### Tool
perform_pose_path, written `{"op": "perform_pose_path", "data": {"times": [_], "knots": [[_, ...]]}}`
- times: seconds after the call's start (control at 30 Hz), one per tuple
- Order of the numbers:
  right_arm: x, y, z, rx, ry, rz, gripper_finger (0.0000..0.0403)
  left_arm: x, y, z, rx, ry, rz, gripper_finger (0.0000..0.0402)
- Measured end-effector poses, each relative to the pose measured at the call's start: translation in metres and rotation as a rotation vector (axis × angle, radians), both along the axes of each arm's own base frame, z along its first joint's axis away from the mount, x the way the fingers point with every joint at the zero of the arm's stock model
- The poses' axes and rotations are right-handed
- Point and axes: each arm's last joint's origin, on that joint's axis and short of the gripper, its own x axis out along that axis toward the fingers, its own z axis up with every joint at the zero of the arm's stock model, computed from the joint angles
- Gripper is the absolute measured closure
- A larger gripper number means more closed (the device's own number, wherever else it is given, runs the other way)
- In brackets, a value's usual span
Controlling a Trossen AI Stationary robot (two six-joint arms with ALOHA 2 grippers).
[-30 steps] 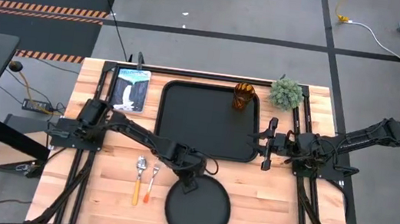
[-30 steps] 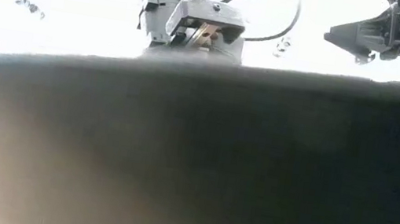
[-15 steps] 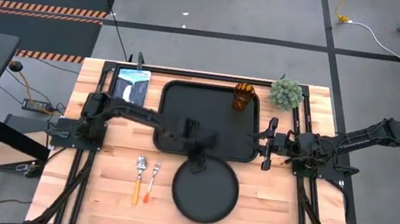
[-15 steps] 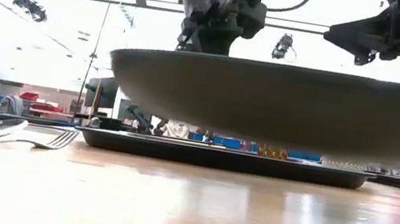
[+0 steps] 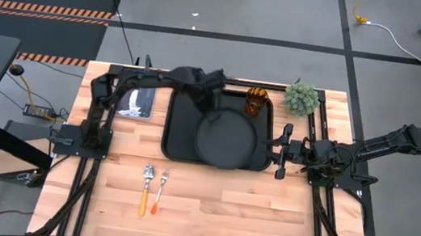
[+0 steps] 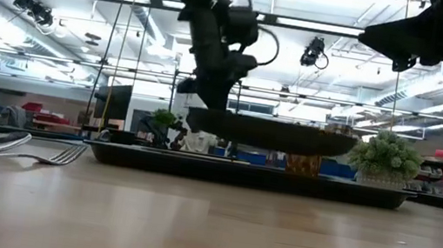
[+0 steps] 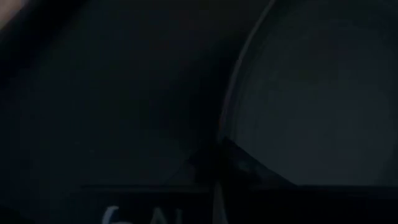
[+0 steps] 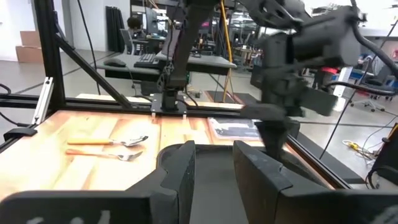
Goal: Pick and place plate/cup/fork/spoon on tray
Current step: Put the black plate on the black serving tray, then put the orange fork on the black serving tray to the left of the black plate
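My left gripper (image 5: 210,107) is shut on the round black plate (image 5: 227,137), which hangs level above the black tray (image 5: 179,142). In the low view the plate (image 6: 273,134) shows a gap above the tray (image 6: 249,176). The amber cup (image 5: 256,101) stands on its base in the tray's far right corner. The spoon (image 5: 146,188) and the fork (image 5: 159,189) lie side by side on the table near the tray's near left corner. My right gripper (image 5: 282,151) is open and empty beside the tray's right edge. My left gripper pinches the plate's rim (image 7: 225,127) between its two fingers, on the plate's far left side (image 5: 212,116). The fingers come from above, pointing down. The plate is held level, its top up, lifted clear of the tray.
A small green potted plant (image 5: 301,99) stands at the far right, beside the tray's corner. A booklet (image 5: 138,99) lies left of the tray, partly under my left arm. Bare wooden table (image 5: 247,212) lies near the tray's near edge.
My left gripper has risen and gone from the table's near edge toward the far edge, carrying the plate. The plate, a second ago close to the near edge, now hangs level over the tray's middle.
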Motion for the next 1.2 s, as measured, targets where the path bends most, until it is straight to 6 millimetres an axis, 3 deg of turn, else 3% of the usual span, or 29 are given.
{"op": "perform_pose_path", "data": {"times": [0.2,0.47,0.73,1.0,1.2], "knots": [[0.000,0.000,0.001,-0.002,-0.005,0.000,0.0287,-0.002,0.033,-0.031,-0.070,0.010,0.068,0.0390],[0.000,0.000,0.001,-0.002,-0.005,0.000,0.0287,0.006,0.049,-0.062,-0.089,0.003,0.097,0.0387],[0.000,0.000,0.001,-0.002,-0.005,0.000,0.0287,0.015,0.040,-0.063,-0.089,-0.035,0.095,0.0377],[0.000,0.000,0.001,-0.002,-0.005,0.000,0.0287,0.025,0.028,-0.061,-0.080,-0.072,0.065,0.0335],[0.000,0.000,0.000,-0.001,-0.005,0.000,0.0287,0.013,0.029,-0.049,-0.072,-0.023,0.020,0.0296]]}}
